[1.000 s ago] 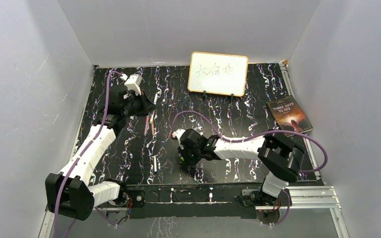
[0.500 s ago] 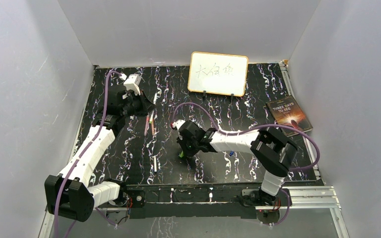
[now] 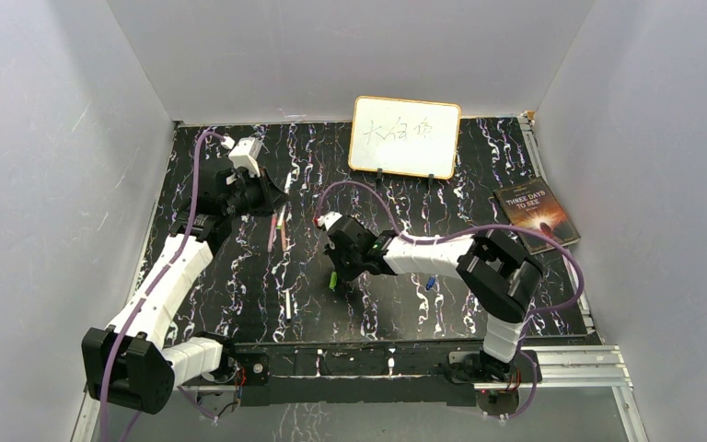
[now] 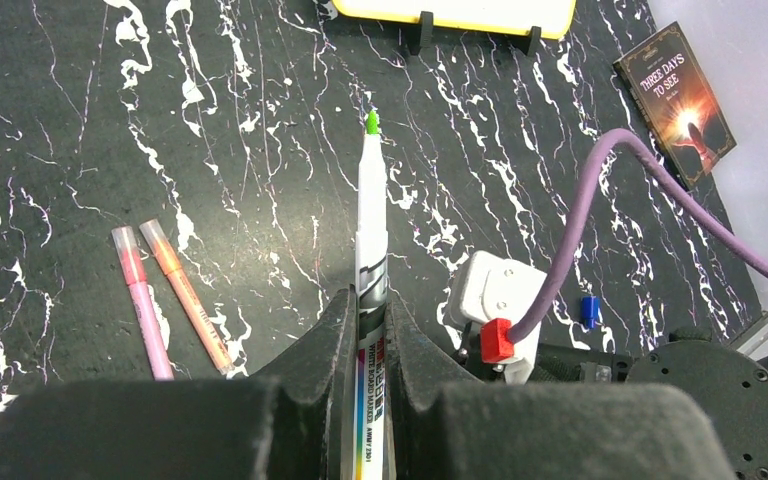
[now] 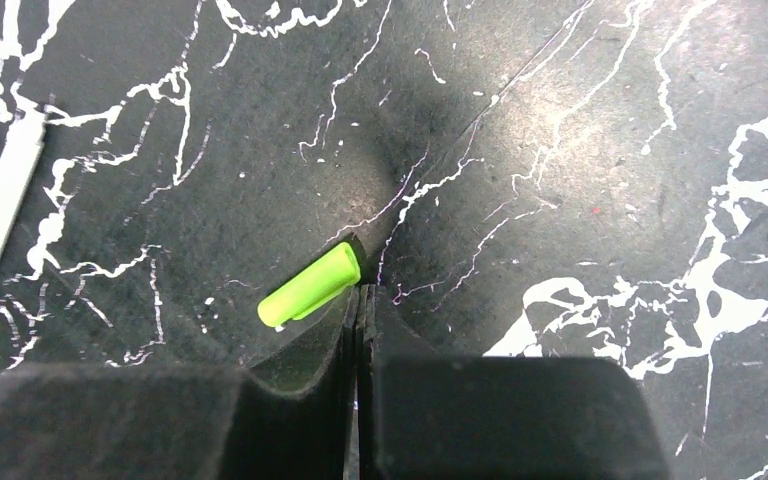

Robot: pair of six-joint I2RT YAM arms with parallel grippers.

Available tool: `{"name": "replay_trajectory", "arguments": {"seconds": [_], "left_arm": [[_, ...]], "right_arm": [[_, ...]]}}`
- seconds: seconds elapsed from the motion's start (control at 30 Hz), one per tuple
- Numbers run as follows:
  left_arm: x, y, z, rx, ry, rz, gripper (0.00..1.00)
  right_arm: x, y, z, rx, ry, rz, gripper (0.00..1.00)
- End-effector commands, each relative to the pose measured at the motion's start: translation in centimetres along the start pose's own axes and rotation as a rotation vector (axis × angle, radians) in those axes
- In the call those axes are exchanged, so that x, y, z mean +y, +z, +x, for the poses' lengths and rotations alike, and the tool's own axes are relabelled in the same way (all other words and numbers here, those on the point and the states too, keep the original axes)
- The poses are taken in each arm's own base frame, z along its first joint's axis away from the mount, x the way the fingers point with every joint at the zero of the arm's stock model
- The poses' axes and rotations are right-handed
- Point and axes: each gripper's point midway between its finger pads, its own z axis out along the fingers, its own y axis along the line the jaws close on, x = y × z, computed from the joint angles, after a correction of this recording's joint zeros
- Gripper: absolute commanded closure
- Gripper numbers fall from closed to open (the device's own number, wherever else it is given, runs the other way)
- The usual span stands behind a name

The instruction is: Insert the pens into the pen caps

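Note:
My left gripper (image 4: 368,300) is shut on a white pen (image 4: 371,230) with a green tip, held above the table and pointing away. It sits just left of the middle of the top view, the left gripper (image 3: 262,195). A pink pen (image 4: 142,300) and an orange pen (image 4: 188,298) lie side by side below it. My right gripper (image 5: 360,290) is shut with nothing between its fingers. A bright green pen cap (image 5: 310,285) lies on the table against its left fingertip; the same green cap (image 3: 332,279) is mid-table. A blue cap (image 3: 431,284) lies to the right.
Another white pen (image 3: 287,304) lies near the front edge. A whiteboard (image 3: 405,136) stands at the back and a book (image 3: 536,215) lies at the right. The right arm's wrist camera and purple cable (image 4: 600,230) are to the right of my left gripper. White walls enclose the table.
My right gripper has moved left and away from its base, still shut, and the green cap has shifted with it. The left gripper has barely moved with its pen.

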Motion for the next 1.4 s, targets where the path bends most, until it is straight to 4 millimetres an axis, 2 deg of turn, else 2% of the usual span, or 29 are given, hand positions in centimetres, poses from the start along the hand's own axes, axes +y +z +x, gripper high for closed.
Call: {"name": "replay_trajectory", "arguments": {"seconds": [0.0, 0.07, 0.2, 0.3, 0.57, 1.13, 1.37], "left_arm": [[-0.5, -1.3, -1.0, -0.043, 0.012, 0.006, 1.0], [-0.3, -1.3, -1.2, -0.052, 0.007, -0.001, 1.0], [-0.3, -1.2, -1.4, -0.052, 0.003, 0.004, 1.0], [-0.4, -1.2, -1.5, -0.054, 0.005, 0.008, 1.0], [-0.1, -1.3, -1.6, -0.054, 0.009, -0.001, 1.0], [-0.3, -1.0, -1.4, -0.042, 0.004, 0.017, 1.0], [-0.2, -1.0, -1.2, -0.039, 0.005, 0.018, 1.0]], "right_arm": [[1.0, -3.3, -5.2, -0.171, 0.072, -0.008, 1.0], [1.2, -3.7, -5.6, -0.192, 0.092, 0.005, 0.99], [1.4, -3.7, -5.7, -0.191, 0.106, 0.019, 0.75], [1.4, -2.9, -5.2, -0.149, 0.093, 0.039, 0.65], [1.8, -1.2, -3.7, -0.073, 0.039, 0.133, 0.53], [1.2, 0.3, -1.7, -0.023, 0.069, 0.209, 0.53], [1.2, 0.6, -1.8, -0.018, 0.067, 0.212, 0.62]]}}
